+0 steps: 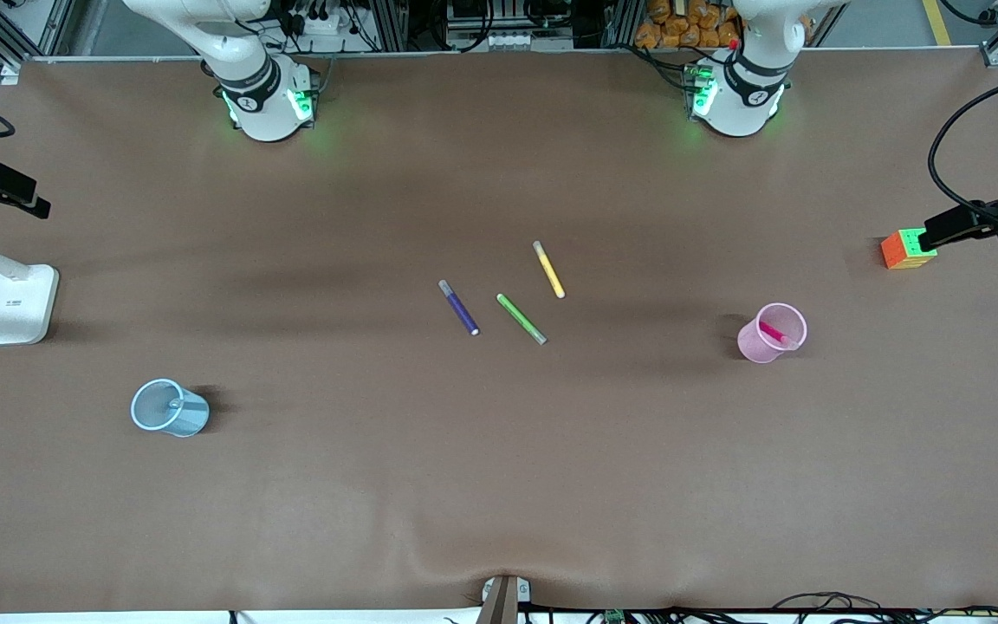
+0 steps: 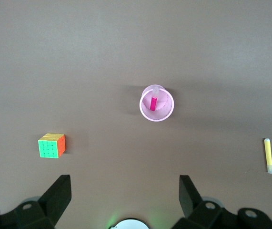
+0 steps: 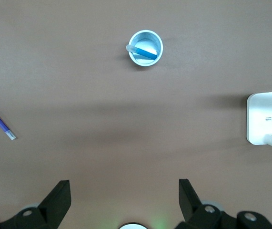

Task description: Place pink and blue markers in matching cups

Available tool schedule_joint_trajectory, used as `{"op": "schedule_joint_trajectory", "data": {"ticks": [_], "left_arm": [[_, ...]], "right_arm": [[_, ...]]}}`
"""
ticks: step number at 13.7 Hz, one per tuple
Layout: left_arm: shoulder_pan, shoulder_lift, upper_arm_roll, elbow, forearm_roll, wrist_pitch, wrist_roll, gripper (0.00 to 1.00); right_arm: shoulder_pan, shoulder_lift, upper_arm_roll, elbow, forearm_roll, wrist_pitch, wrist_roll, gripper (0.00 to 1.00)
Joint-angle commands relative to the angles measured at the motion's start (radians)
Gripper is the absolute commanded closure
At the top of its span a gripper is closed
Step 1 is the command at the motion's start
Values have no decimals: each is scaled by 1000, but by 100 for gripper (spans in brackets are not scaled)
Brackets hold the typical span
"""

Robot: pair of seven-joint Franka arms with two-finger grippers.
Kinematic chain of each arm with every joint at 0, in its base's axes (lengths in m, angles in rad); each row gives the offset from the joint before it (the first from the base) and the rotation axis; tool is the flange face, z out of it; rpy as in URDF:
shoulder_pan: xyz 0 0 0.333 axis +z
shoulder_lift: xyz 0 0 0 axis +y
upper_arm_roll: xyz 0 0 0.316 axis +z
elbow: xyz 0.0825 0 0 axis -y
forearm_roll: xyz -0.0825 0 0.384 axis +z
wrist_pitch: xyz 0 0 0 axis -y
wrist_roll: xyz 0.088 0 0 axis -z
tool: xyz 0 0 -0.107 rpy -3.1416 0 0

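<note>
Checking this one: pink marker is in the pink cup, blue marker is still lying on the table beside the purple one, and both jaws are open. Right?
Not quite. The blue marker is not on the table; the right wrist view shows it standing in the blue cup. The rest holds: the pink marker is in the pink cup, and the left gripper and right gripper have open jaws.

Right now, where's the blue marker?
The blue marker stands leaning inside the pale blue cup, toward the right arm's end of the table, nearer the front camera than the white lamp base.
</note>
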Motion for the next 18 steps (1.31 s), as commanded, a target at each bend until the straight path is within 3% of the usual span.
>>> {"op": "schedule_joint_trajectory", "data": {"ticks": [1,2,5,6,10,12,18], "left_arm": [[-12,-50,5,-24,-12,-12,17,0],[-36,-64,16,-33,-14,-12,16,0],[-159,-158,176,-132,-46,-3,16,0],[-189,-187,199,-170,-46,2,14,0],[-219,-244,207,-223,-46,9,11,0],[-257,-262,246,-237,-46,9,9,0],[-260,-242,249,-221,-101,16,-12,0]], "right_arm": [[-3,3,4,10,-13,-2,15,0],[-3,3,4,10,-13,-2,15,0],[-1,3,4,10,-13,-2,15,0],[-1,3,4,10,-13,-2,15,0],[-1,3,4,10,-13,-2,15,0],[-1,5,4,10,-13,-2,15,0],[-1,5,4,10,-13,-2,15,0]]}}
